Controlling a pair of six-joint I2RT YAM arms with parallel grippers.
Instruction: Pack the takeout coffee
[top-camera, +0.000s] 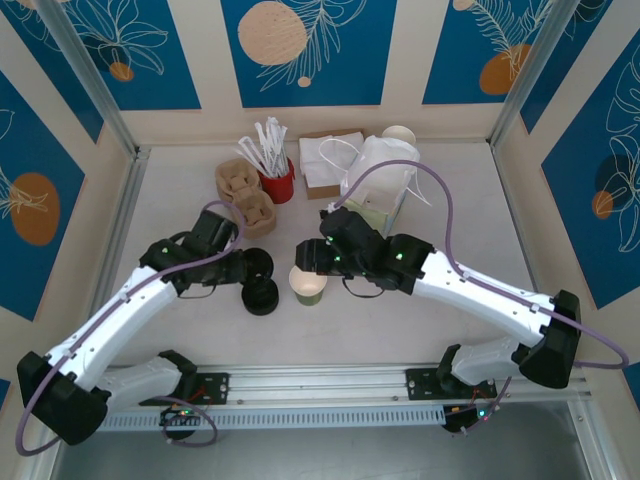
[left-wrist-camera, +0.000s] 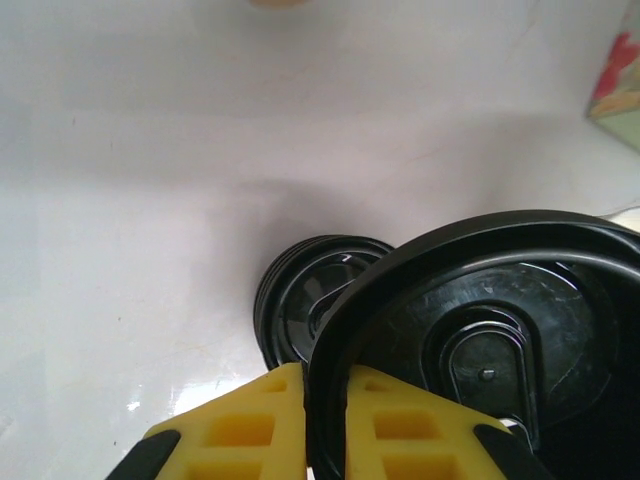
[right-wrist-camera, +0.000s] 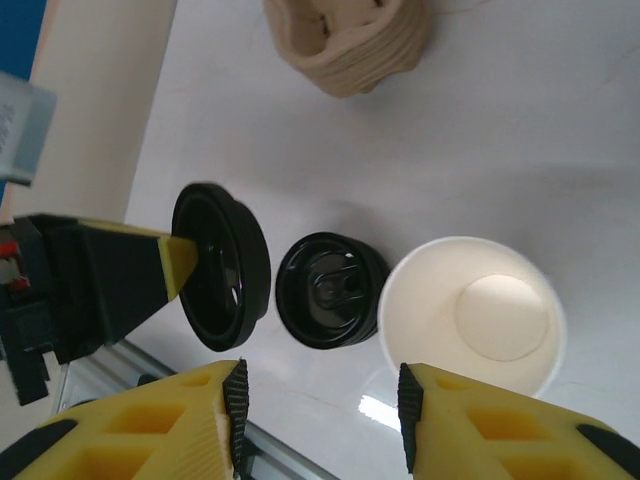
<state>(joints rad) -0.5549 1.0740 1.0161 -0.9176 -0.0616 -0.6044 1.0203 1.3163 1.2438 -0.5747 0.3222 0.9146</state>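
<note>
The takeout coffee cup (top-camera: 308, 285) stands upright and lidless on the white table; its cream inside faces up (right-wrist-camera: 470, 315). A low pile of black lids (top-camera: 261, 297) (right-wrist-camera: 330, 290) (left-wrist-camera: 300, 300) lies just left of it. My left gripper (top-camera: 246, 268) (left-wrist-camera: 325, 400) is shut on the rim of a single black lid (left-wrist-camera: 490, 340) (right-wrist-camera: 222, 265), which hangs tilted just behind the pile. My right gripper (top-camera: 306, 262) (right-wrist-camera: 320, 415) hovers open above the table near the cup, with nothing between its fingers.
Cardboard cup carriers (top-camera: 245, 197) (right-wrist-camera: 345, 40), a red cup of stirrers (top-camera: 277, 182), white napkins in a brown box (top-camera: 330, 160), a white paper bag (top-camera: 385, 175) and a stack of cups (top-camera: 398, 134) stand at the back. A metal rail (top-camera: 330, 385) runs along the near edge.
</note>
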